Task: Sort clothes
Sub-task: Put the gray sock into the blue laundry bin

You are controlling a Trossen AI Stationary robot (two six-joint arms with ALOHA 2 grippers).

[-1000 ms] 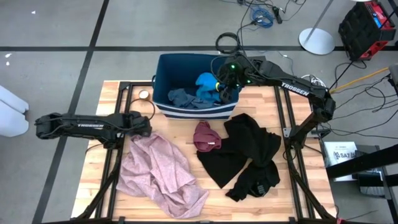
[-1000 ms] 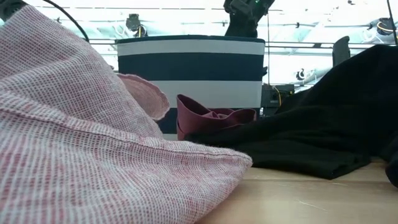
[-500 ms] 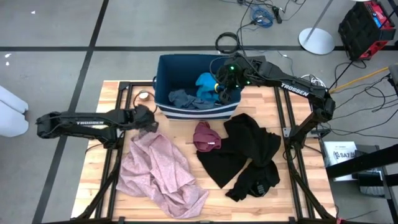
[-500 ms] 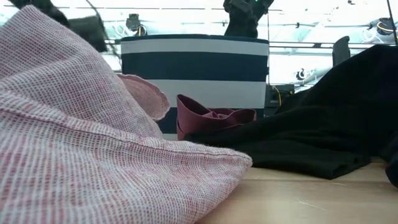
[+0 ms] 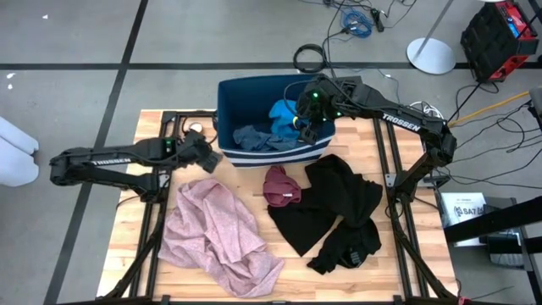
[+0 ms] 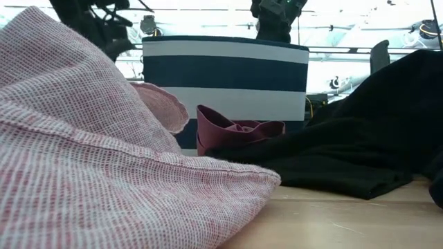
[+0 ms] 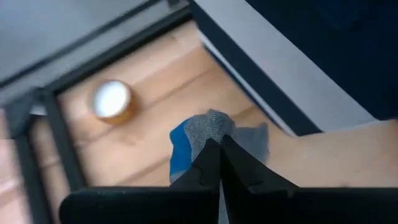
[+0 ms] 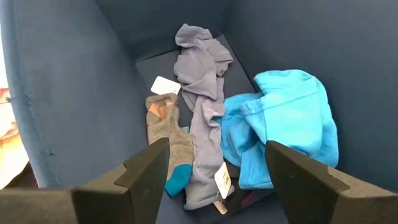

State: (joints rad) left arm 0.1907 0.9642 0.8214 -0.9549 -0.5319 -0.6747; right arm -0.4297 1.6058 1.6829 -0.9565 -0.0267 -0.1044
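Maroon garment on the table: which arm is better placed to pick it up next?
Right, probably. The right gripper hangs open and empty over the bin, while the left gripper is shut on a grey-and-blue sock. The maroon garment lies between them.

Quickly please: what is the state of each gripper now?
Left gripper: shut on a grey and blue sock.
Right gripper: open, holding nothing, over the bin.

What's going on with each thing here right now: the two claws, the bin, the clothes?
Left claw: shut on a grey-and-blue sock, beside the bin's left corner.
Right claw: open, empty, over the bin.
Bin: upright, holding teal and grey pieces.
Pink garment: crumpled on the table.
Maroon piece: bunched on the table.
Black garments: heaped on the table.
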